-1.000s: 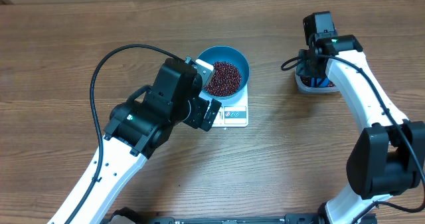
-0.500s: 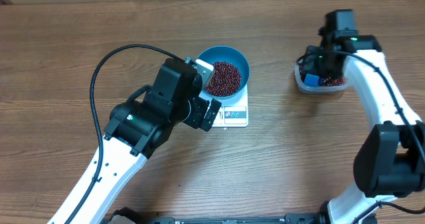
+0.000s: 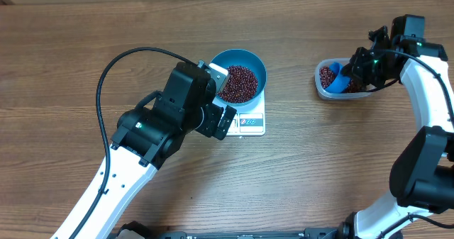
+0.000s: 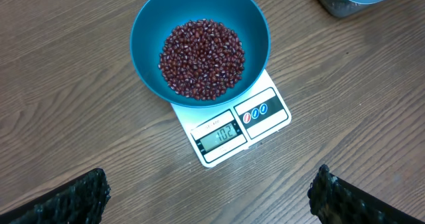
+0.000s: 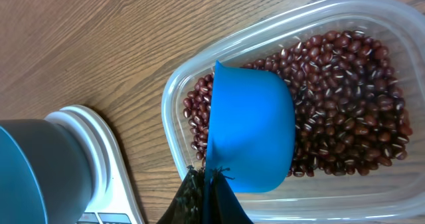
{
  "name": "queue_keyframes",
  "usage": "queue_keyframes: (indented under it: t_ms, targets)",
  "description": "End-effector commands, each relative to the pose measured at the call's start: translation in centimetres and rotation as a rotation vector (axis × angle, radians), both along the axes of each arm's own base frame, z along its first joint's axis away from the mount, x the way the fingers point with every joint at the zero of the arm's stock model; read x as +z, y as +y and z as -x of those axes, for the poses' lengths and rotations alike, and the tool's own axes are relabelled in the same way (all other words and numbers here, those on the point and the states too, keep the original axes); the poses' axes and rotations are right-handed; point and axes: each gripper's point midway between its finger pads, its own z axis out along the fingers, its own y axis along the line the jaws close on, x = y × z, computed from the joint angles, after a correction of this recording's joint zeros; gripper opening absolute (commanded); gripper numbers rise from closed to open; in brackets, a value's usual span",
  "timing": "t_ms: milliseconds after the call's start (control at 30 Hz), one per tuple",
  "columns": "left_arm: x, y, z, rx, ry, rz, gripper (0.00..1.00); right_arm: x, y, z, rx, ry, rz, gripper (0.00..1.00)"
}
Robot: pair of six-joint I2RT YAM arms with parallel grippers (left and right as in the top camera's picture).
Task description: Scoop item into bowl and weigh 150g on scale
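The blue bowl (image 3: 250,63) stands on the white scale (image 3: 253,120) and holds a heap of dark red-brown beans (image 3: 238,83). In the left wrist view the bowl (image 4: 146,31), its beans (image 4: 201,59) and the scale (image 4: 265,111) lie ahead of my left gripper (image 4: 209,207). That gripper is open wide over bare wood with nothing between its fingers. My right gripper (image 5: 207,176) is shut on the edge of a small blue scoop (image 5: 252,127). The scoop sits in a clear tub (image 5: 174,127) of more beans (image 5: 345,111), and its inside is hidden.
The clear tub (image 3: 320,89) stands at the right of the table, well apart from the scale. My left arm (image 3: 152,125) stretches from the front left up to the scale's left side. Bare wood lies between the scale and the tub.
My right arm has swung to the right, uncovering the tub, and the blue scoop now shows lying in its beans. The left arm, bowl and scale have not moved.
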Motion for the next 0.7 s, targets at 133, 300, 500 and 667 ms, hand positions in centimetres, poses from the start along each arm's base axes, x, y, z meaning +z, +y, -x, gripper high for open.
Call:
queue_keyframes:
  t_ms: [133,300,500,667]
  targets:
    - [1.0,0.0,-0.1,-0.009,-0.026,0.013,1.0,0.2,-1.8,-0.2,-0.012,-0.033,-0.025,0.04]
    - [1.0,0.0,-0.1,-0.009,-0.026,0.013,0.99,0.2,-3.8,0.1,-0.06,-0.034,-0.025,0.04]
    - [1.0,0.0,-0.1,-0.009,-0.026,0.013,1.0,1.0,-4.7,0.2,-0.051,-0.078,-0.095,0.04]
    - [1.0,0.0,-0.1,-0.009,-0.026,0.013,1.0,2.0,-5.2,0.3,-0.053,-0.12,-0.18,0.04]
